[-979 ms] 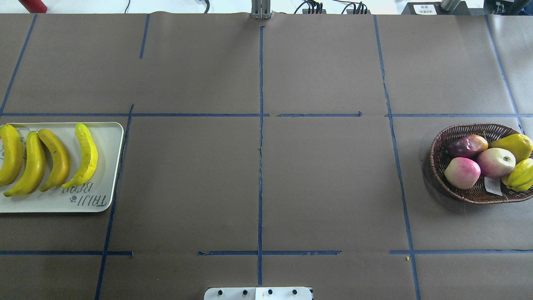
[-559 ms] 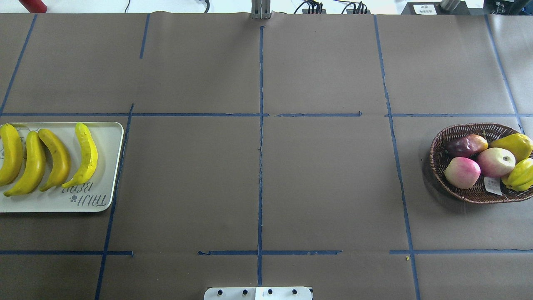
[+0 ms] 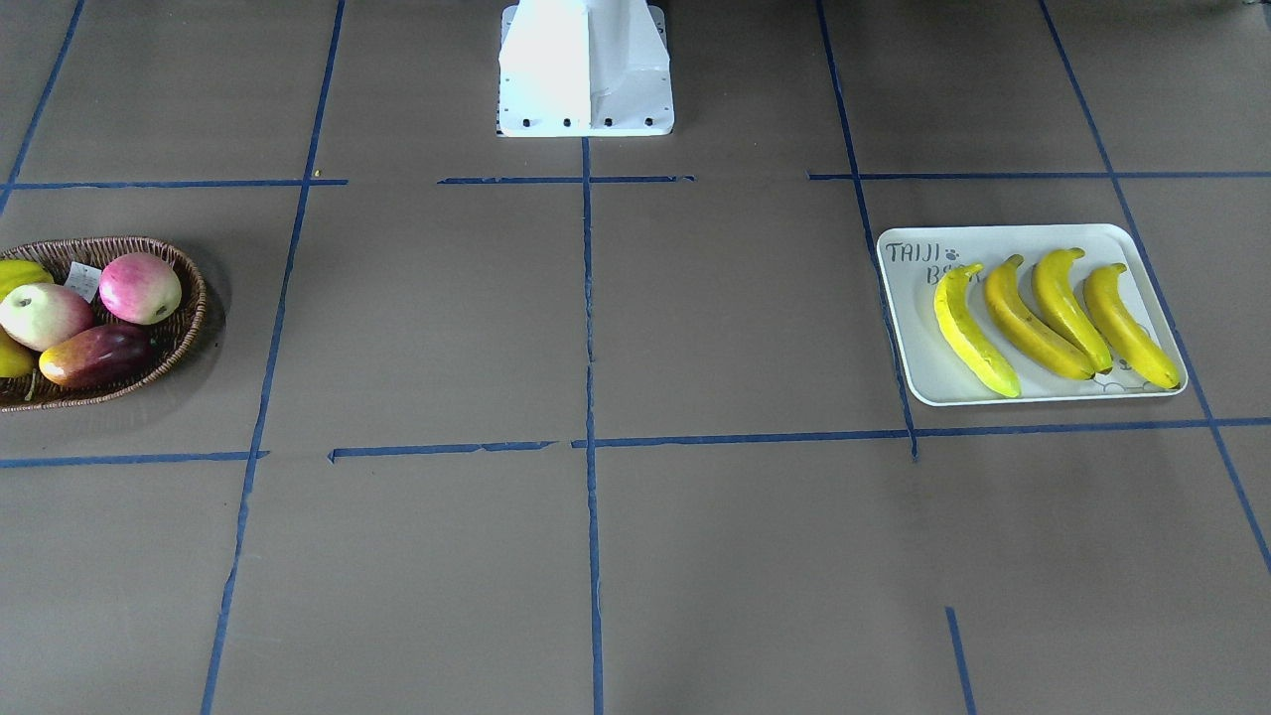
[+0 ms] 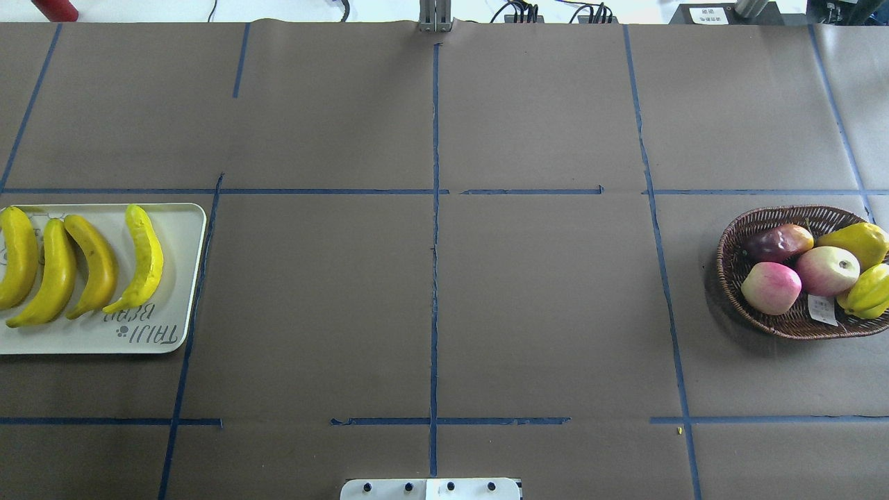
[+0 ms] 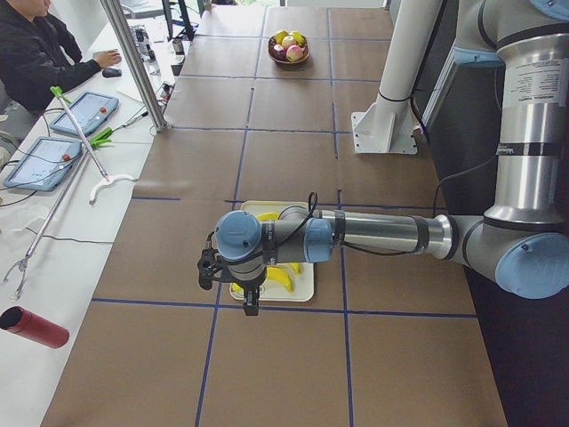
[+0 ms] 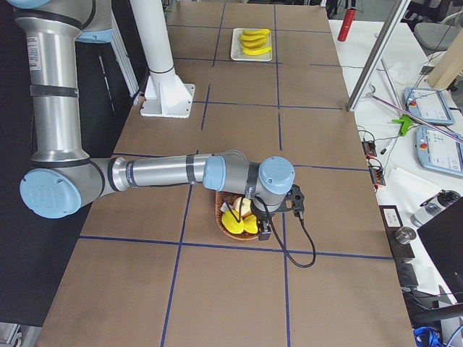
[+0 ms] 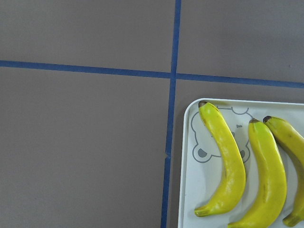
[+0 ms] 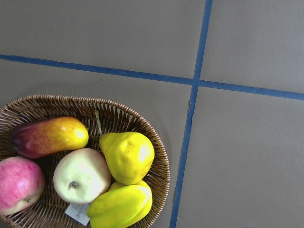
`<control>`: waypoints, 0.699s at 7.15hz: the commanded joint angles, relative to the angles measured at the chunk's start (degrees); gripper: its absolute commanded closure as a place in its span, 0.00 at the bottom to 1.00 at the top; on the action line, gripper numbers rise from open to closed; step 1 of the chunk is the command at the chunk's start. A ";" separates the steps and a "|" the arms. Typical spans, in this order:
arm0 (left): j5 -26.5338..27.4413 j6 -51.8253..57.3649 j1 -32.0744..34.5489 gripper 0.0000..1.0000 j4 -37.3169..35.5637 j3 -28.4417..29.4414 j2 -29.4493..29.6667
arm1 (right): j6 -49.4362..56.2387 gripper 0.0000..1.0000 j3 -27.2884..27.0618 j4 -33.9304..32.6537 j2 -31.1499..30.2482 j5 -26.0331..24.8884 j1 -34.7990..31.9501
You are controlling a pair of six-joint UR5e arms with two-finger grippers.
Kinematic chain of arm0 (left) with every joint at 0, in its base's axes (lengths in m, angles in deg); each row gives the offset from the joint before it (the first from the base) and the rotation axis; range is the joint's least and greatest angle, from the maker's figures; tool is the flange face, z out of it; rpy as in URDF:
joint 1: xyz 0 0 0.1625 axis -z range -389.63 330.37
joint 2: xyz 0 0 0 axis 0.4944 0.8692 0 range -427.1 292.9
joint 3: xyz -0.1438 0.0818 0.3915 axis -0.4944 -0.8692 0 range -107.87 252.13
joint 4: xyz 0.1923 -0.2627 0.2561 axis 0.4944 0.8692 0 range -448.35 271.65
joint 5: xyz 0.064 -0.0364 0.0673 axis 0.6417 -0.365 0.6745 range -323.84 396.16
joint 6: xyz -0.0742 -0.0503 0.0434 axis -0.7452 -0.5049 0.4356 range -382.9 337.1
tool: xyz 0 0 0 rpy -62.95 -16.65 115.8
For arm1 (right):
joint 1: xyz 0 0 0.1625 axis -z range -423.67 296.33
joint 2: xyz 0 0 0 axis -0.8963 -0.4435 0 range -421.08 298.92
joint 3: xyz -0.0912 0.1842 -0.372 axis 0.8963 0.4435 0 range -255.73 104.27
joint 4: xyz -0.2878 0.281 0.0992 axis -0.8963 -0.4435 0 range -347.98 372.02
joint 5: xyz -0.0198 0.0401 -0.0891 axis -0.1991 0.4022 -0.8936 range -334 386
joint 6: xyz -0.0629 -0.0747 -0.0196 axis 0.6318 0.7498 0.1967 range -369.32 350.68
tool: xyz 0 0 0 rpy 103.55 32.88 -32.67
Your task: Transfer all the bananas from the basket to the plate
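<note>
Four bananas [image 4: 147,258] lie side by side on the plate [image 4: 177,229], curved the same way and close together, a tidy row that lets each one sit flat on the white tray without rolling off. Well apart, at the other end of the bench [image 4: 542,298], the basket [image 4: 785,328] holds only what the task leaves alone: two apples [image 4: 771,287], a mango [image 4: 778,242] and some yellow fruits [image 4: 858,239], and no banana shows among them, so the transfer looks complete. The left gripper [image 5: 252,305] hangs high above the plate's outer end, forearm stretched out level from the elbow and wrist turned straight down, its camera looking at the bear drawing and three of the bananas. The right gripper [image 6: 262,230] mirrors it, forearm level and reaching out, hovering high over the basket with the wrist pointing down at the fruit. Neither carries anything that shows, and both pairs of fingers are spread wide open. Both poses read as a hands-off hover, clear of the fruit below.
</note>
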 commanded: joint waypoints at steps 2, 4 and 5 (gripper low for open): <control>0.32 0.14 -0.10 0.00 0.37 0.28 0.40 | -9.82 0.00 0.64 7.30 -1.61 -1.90 -0.01; 0.32 0.14 -0.10 0.00 0.37 0.45 0.49 | -11.18 0.00 2.64 7.14 -2.40 -0.60 -0.35; 0.32 0.14 -0.10 0.00 0.46 0.63 0.58 | -11.10 0.00 2.40 7.22 -2.40 0.45 -0.88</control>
